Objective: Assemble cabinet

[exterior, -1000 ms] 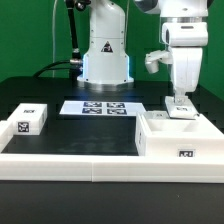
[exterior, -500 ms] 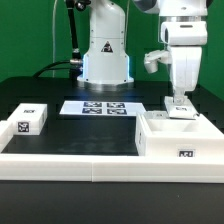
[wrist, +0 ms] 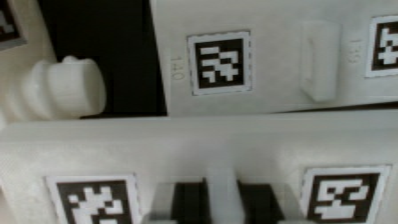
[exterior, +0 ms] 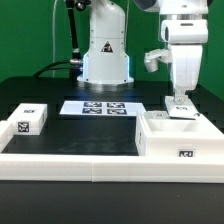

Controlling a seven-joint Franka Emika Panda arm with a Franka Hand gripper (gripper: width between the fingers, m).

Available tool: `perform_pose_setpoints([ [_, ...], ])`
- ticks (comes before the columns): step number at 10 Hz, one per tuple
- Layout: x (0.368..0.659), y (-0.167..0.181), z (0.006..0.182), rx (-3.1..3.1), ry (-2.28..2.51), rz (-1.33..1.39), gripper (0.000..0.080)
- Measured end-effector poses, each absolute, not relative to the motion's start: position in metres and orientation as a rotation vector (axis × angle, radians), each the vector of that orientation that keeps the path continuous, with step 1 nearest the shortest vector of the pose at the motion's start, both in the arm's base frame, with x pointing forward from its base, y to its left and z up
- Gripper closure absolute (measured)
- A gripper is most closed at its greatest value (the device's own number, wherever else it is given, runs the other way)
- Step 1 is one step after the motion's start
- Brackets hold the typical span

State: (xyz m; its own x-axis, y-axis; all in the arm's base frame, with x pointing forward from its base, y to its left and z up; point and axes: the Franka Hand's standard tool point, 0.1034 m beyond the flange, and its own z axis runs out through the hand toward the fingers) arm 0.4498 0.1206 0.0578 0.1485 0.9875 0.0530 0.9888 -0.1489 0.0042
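Note:
The cabinet (exterior: 181,138), a large white open box with a tag on its front, stands at the exterior view's right. My gripper (exterior: 178,103) points straight down over the cabinet's far side. Its dark fingers (wrist: 187,200) stand close on either side of a thin white strip of a tagged white panel (wrist: 89,160), so it is shut on that panel (exterior: 181,113). In the wrist view, tags lie on both sides of the fingers. Beyond them there is a white face with a tag (wrist: 217,60), a round knob (wrist: 63,85) and a handle (wrist: 317,60).
A small white tagged block (exterior: 30,120) lies at the exterior view's left. The marker board (exterior: 100,107) lies in the middle, in front of the robot base (exterior: 105,55). A long low white rail (exterior: 70,162) runs along the front.

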Motion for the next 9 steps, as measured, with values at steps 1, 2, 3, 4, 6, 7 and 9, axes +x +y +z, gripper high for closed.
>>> perform_pose_setpoints([
  [1, 0.4502, 0.1203, 0.0578, -2.357, -2.029, -0.067, 0.0729],
  [2, 0.4510, 0.1194, 0.0578, -2.357, -2.029, -0.066, 0.0729],
  [3, 0.4522, 0.1185, 0.0577, -2.359, -2.027, -0.066, 0.0729],
  [4, 0.4540, 0.1181, 0.0577, -2.360, -2.026, -0.067, 0.0729],
  [6, 0.4553, 0.1183, 0.0576, -2.358, -2.027, -0.066, 0.0729],
  [7, 0.4546, 0.1182, 0.0572, -2.359, -2.026, -0.065, 0.0729],
  [9, 0.4542, 0.1181, 0.0569, -2.358, -2.025, -0.064, 0.0729],
])
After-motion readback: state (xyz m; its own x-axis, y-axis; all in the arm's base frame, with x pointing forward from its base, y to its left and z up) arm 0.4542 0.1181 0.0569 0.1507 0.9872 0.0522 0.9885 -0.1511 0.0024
